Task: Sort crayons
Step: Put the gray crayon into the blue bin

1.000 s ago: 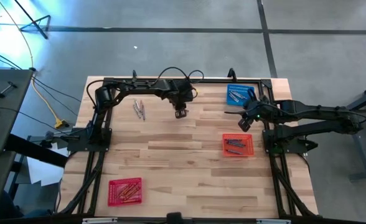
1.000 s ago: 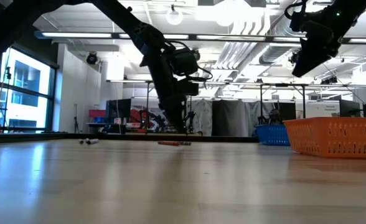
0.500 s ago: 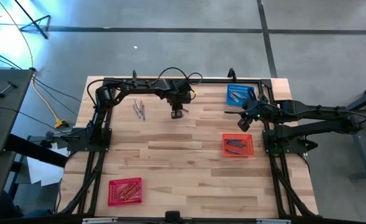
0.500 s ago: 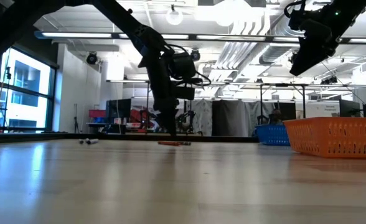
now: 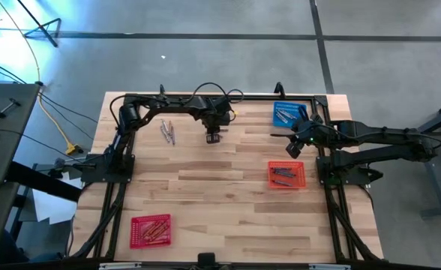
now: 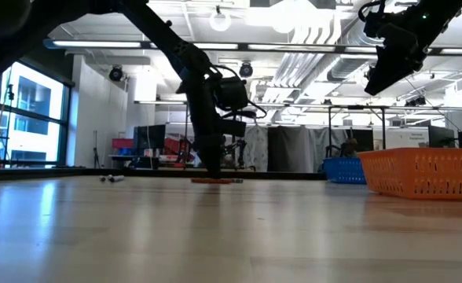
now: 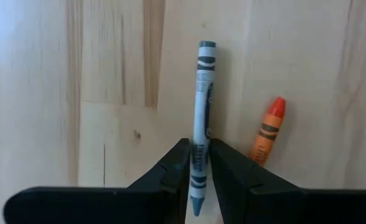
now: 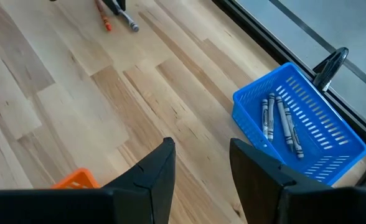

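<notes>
A grey-blue crayon (image 7: 201, 106) and an orange crayon (image 7: 268, 132) lie side by side on the wooden table, toward its far edge. My left gripper (image 7: 200, 149) stands down on the table (image 6: 213, 174) and is still slightly open around the grey-blue crayon. The orange crayon lies just beside one finger, untouched. Further grey crayons (image 5: 167, 131) lie loose to the left. My right gripper (image 5: 294, 148) hangs open and holds nothing, high above the table's right side, between the blue and orange baskets. My left gripper has its two fingers on either side of the grey-blue crayon, not yet pinching it, close to the crayon's pointed end. The fingers come from above, pointing steeply down. The crayon lies flat on the table, its longer part sticking out past the fingertips.
A blue basket (image 5: 304, 109) with grey crayons stands at the far right. An orange basket (image 5: 271, 180) with crayons is nearer on the right. A red basket (image 5: 133, 232) with red-orange crayons sits near the front left. The middle of the table is bare wood.
My left gripper has come down from above the two crayons until its fingertips reach the table, around the grey-blue crayon. The crayons have stayed where they were. My right arm has kept still.
</notes>
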Robot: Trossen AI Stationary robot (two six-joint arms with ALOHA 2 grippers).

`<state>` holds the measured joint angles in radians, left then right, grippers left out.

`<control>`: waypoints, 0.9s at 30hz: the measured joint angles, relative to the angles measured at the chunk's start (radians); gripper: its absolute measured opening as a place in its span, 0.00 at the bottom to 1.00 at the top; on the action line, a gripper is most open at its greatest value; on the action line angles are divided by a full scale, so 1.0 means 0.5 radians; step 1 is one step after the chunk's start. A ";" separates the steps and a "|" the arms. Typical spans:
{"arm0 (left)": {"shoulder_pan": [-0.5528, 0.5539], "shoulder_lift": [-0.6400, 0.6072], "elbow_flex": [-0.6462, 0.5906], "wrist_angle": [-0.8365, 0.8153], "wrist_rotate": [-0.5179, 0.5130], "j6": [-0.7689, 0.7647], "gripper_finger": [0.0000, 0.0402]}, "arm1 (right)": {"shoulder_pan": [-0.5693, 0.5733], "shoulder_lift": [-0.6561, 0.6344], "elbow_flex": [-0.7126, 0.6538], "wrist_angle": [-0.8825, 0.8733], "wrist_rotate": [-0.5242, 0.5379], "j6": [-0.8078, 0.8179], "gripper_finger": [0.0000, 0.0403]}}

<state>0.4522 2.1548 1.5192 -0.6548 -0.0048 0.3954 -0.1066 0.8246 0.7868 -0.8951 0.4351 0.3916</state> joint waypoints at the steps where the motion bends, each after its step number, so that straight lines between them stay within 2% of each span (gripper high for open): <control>1: 0.000 0.001 0.000 0.000 -0.003 0.000 0.14 | 0.000 0.000 0.000 0.002 0.000 0.000 0.36; 7: 0.001 0.004 -0.002 -0.001 -0.004 -0.043 0.13 | 0.000 0.000 0.000 0.005 0.000 0.000 0.36; 14: 0.009 0.007 -0.004 -0.018 0.004 -0.154 0.01 | 0.000 0.000 0.000 0.005 0.000 0.000 0.36; 20: 0.011 0.005 0.009 -0.049 0.029 -0.262 0.01 | 0.000 0.000 0.000 0.005 0.000 0.000 0.36; 27: 0.010 0.024 0.178 -0.137 0.023 -0.332 0.00 | 0.000 0.000 0.000 0.004 0.000 0.000 0.36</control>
<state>0.4572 2.1670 1.6084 -0.7230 0.0066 0.2295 -0.1066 0.8246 0.7868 -0.8932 0.4349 0.3916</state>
